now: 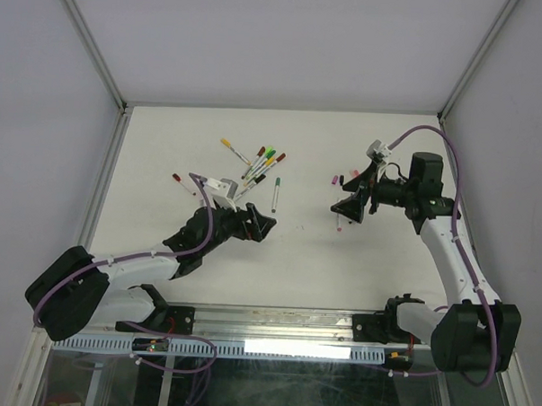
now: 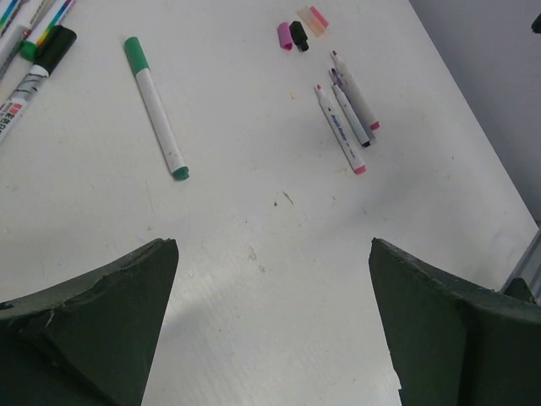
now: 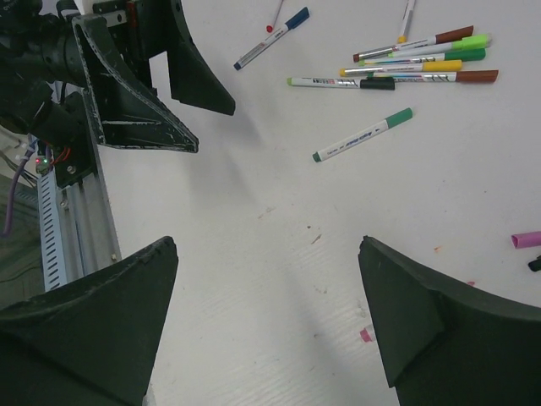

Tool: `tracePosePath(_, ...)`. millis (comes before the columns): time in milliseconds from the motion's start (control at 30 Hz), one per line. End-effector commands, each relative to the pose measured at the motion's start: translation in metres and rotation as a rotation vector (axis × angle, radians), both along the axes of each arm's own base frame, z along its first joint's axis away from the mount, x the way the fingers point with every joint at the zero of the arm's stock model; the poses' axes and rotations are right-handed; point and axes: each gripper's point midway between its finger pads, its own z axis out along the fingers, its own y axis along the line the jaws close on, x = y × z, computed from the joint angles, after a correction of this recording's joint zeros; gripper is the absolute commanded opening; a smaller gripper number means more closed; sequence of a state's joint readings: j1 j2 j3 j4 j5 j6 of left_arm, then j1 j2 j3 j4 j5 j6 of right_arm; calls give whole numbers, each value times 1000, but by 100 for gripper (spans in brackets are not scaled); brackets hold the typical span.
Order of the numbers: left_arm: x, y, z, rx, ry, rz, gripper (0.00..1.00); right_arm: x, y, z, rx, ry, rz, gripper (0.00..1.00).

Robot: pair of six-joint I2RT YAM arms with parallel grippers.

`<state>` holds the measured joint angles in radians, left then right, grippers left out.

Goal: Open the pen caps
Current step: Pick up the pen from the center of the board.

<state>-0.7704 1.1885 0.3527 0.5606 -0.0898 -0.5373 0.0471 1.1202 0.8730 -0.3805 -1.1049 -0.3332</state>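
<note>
Pale walls fence a white surface [image 1: 295,276] where the pens lie in two groups. Toward the far middle, a loose fan of capped pens [image 1: 259,162] rests with barrels touching or crossing. From the right wrist, their caps read brown, light green, dark green, yellow and black. A blue-capped pen [image 3: 270,38] lies apart from the fan, on the left arm's side. One green pen [image 2: 156,110] lies alone on the near side of the fan, well apart from it, with its cap on.

Over on the right arm's side, three uncapped pens [image 2: 347,114] lie side by side, nearly touching, with their tips bare. Just beyond those tips sit three loose pen caps [image 2: 297,30], close together: one purple, one black, one pale pink.

The left claw [image 2: 270,321] is released, its dark fingers [image 2: 101,321] spread wide with only bare surface between them. It points across at the green pen and the uncapped trio. The right claw [image 3: 266,321] is likewise spread and empty, and faces the left claw over a scuffed patch of surface. The purple and black caps just show at the right edge of its own view. From above, the right claw sits over the uncapped trio, and the pink end of one pen pokes out on its near side
</note>
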Motion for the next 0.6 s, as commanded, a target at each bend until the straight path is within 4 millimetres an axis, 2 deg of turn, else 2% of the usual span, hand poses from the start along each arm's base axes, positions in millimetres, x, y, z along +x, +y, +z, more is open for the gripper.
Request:
tracePosePath(0,4,-10,14,-49,13,-23,99,3,0,16,9,-83,15,90)
tracePosePath(200,10,-8,3,13,66,13,98,3,-1,16,7,-87,11,90)
tracePosePath(367,17,-5,-14,137,132,79,97,3,0,15,6,-86,12,90)
tracePosePath(567,20,-8,-23,245,151,109,97,4,-1,14,5,-84,12,90)
